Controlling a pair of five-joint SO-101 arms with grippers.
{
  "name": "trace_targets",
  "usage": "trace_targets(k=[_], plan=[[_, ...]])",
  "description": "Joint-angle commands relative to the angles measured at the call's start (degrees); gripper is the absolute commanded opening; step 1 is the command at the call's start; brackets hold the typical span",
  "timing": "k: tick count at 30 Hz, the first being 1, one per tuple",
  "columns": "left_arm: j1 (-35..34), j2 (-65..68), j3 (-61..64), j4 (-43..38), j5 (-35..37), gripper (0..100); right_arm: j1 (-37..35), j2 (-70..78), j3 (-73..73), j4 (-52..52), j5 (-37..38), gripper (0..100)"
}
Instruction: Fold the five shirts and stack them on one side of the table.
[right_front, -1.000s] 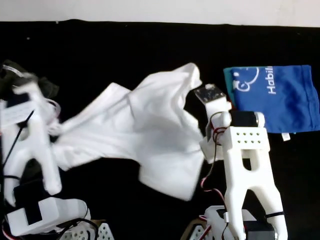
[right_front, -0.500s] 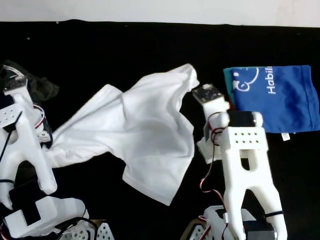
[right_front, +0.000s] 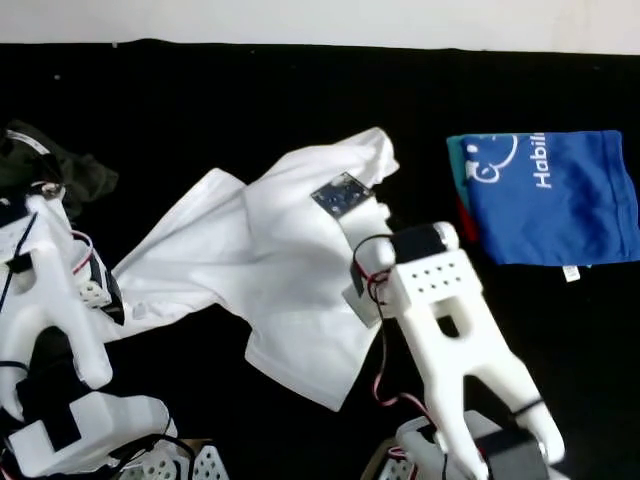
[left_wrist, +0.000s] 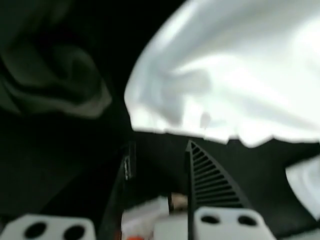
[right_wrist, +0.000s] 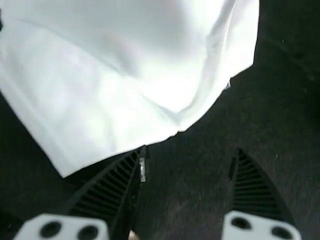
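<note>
Right arm has swung left, away from the folded blue shirt (right_front: 550, 195), and is now over the crumpled white cotton shirt (right_front: 270, 270); right claw (right_wrist: 190, 160) open, nothing between its jaws, shirt hem just past the tips; white shirt lies unfolded across the middle of the black cloth-covered table (right_front: 250, 90), its lower hem settled flatter; left claw (left_wrist: 160, 157) also open and empty, just short of the shirt's left end; blue shirt on the table's right side; dark crumpled garment (right_front: 70, 170) far left.
</note>
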Motion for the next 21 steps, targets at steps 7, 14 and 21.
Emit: trace_targets(k=[7, 14, 21], plan=[[-0.2, -0.3, 6.2, -10.3, -0.3, 17, -6.0, 20.5, -8.4, -1.2, -5.5, 25.3], [-0.3, -0.7, 6.4, -10.2, -0.3, 17, -4.4, 35.7, -18.4, -1.5, -5.2, 24.8], [-0.7, -0.7, 6.4, -10.2, -0.4, 17, 4.6, 45.2, -28.2, -1.1, -5.2, 1.3]])
